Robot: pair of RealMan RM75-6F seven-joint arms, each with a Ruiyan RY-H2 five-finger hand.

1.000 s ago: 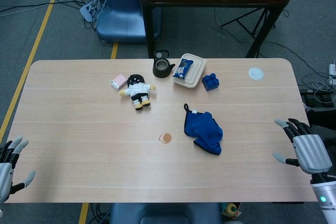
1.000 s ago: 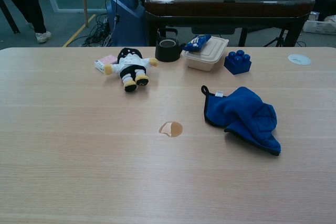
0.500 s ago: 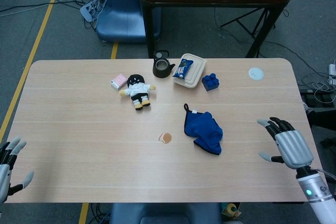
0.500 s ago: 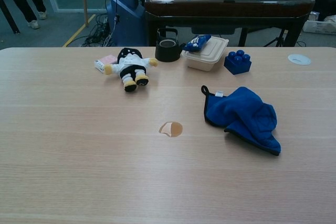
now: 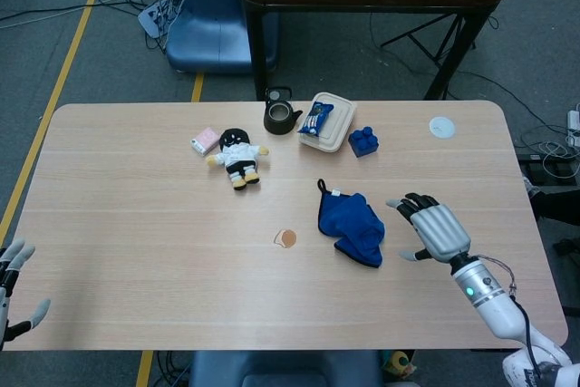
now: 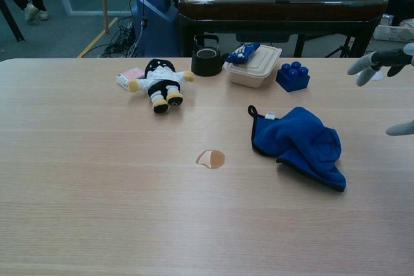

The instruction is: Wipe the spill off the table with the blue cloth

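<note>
A: How far along? The spill [image 5: 285,238] sits unwiped on the bench [image 5: 136,178], and the blue cloth [image 5: 352,228] lies crumpled just beside it, untouched.

B: Right hand [image 5: 433,227] hovers near the cloth, fingers spread, holding nothing. Only the head view shows the left hand [image 5: 16,280], spread at the bench's corner

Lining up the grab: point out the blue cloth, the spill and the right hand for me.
blue cloth [image 5: 352,227]: head view, middle of the crumpled fabric.
spill [image 6: 211,158]: chest view, centre of the brown patch.
right hand [image 5: 435,228]: head view, back of the hand, fingers spread.
</note>
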